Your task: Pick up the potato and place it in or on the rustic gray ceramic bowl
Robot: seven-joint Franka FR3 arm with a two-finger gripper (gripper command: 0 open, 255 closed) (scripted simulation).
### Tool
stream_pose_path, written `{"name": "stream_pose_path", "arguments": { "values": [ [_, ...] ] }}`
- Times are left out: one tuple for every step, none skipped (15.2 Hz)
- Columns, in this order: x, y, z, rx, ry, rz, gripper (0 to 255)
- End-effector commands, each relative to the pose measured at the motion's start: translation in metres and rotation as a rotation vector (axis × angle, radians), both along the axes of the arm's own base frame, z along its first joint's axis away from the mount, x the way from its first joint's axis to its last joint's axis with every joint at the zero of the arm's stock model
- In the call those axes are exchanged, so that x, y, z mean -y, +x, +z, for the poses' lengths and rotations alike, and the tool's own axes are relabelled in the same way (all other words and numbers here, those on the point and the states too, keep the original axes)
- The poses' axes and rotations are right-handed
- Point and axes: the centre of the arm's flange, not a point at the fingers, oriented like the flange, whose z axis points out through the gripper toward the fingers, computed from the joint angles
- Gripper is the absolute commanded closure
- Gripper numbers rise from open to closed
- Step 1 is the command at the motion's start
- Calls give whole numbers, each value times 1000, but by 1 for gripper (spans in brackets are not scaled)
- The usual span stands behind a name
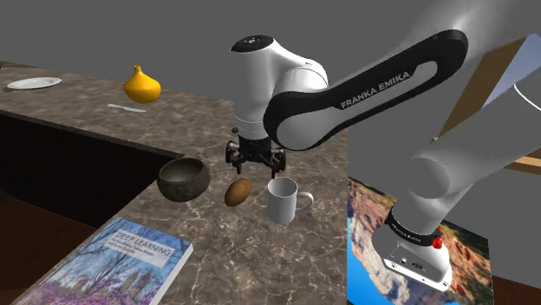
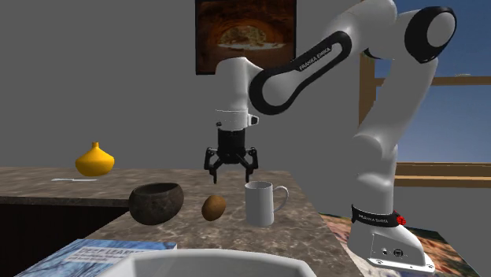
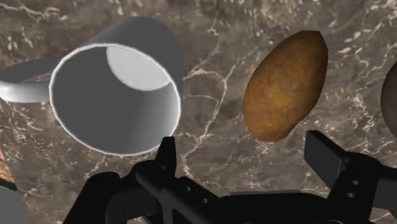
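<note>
While gripper [image 1: 255,165] hangs spread apart | potato [image 1: 238,191] lies between bowl [image 1: 184,179] and mug [image 1: 284,200] | long axis crosswise to jaws

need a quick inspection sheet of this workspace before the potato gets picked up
surface: dark marbled counter
job's things: potato lies on the counter between bowl and mug, touching neither; bowl upright, nothing seen in it
clutter: mug upright; book at the counter's near edge in the shoulder view; yellow gourd and plate at the far end
end effector: open, above the potato, not touching it
cables: nothing seen
surroundings: grey wall with a framed picture; wooden-framed window
</note>
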Motion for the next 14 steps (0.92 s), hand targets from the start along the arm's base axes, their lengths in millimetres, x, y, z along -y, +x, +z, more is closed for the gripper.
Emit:
{"name": "stream_pose_path", "arguments": {
  "values": [
    [-20,19,-15,9,4,-74,0],
    [-28,28,-23,14,2,-108,0],
    [-36,37,-30,18,-1,-141,0],
    [-38,39,-32,19,-1,-149,0],
    [-36,40,-37,19,-1,-149,0],
    [-35,40,-42,19,-1,-149,0],
    [-34,41,-47,19,-1,-149,0],
    [-33,41,-52,19,-1,-149,0],
    [-32,42,-57,19,-1,-149,0],
    [-31,42,-62,19,-1,-149,0],
    [-29,43,-71,19,-1,-149,0],
    [-29,43,-71,19,-1,-149,0],
    [-29,43,-71,19,-1,-149,0],
    [-29,43,-71,19,-1,-149,0]
  ]
}}
